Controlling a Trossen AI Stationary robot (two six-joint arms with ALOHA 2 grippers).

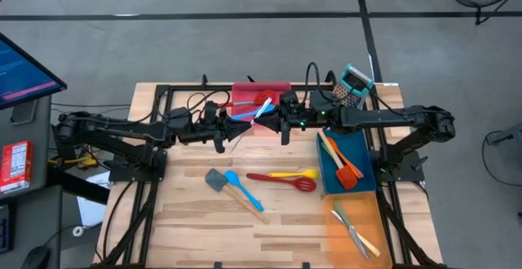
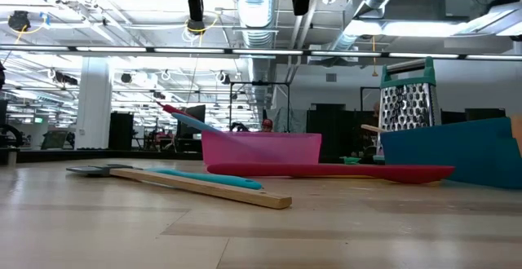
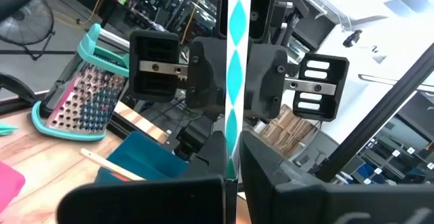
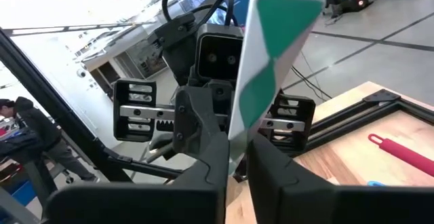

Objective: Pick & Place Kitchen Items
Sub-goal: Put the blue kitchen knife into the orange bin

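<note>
Teal-and-white utensil (image 1: pixel 263 108) spans the two grippers above the red tray (image 1: pixel 245 94) in the high view, left gripper (image 1: pixel 245 126) and right gripper (image 1: pixel 273 116) facing. Left wrist view: left fingers (image 3: pixel 268 166) pinch its patterned handle (image 3: pixel 235 81). Right wrist view: right fingers (image 4: pixel 210 156) pressed onto the same handle (image 4: pixel 268 54).

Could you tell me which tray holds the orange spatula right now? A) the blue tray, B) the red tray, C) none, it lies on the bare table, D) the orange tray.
A: in the high view the orange spatula lies inside the blue tray, beside a wooden-handled utensil.
</note>
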